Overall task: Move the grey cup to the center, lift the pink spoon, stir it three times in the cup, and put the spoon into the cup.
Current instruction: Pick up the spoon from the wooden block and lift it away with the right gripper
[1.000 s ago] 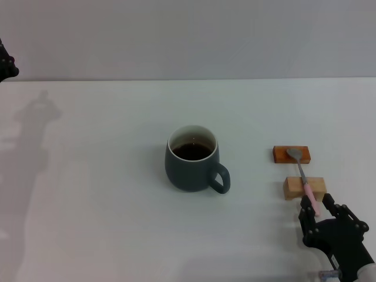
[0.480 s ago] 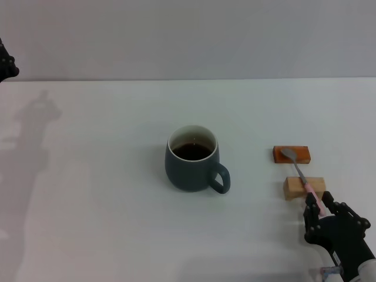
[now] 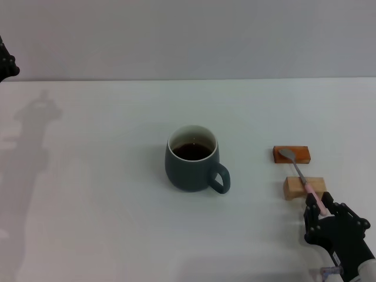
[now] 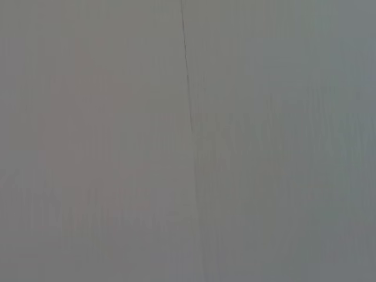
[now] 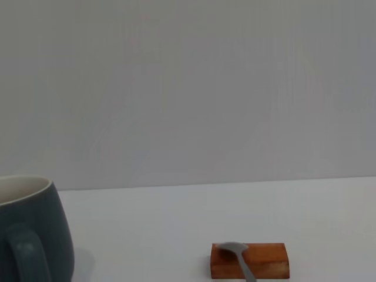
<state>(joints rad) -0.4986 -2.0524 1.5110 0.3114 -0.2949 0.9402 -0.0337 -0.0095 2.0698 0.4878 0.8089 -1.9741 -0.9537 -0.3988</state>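
with the pink spoon pinched at its handle end by the right gripper, it should be raised level off the wooden blocks before being swung toward the grey cup at nine o'clock.

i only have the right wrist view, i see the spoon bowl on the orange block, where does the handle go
Observer: The pink spoon runs back across a pale wooden block, toward the robot.
Operator: where's the right pincer
Observer: The right pincer is at the pink end of the handle, on the robot's side of that block.
Operator: anything in the cup
Observer: The grey cup holds dark liquid.
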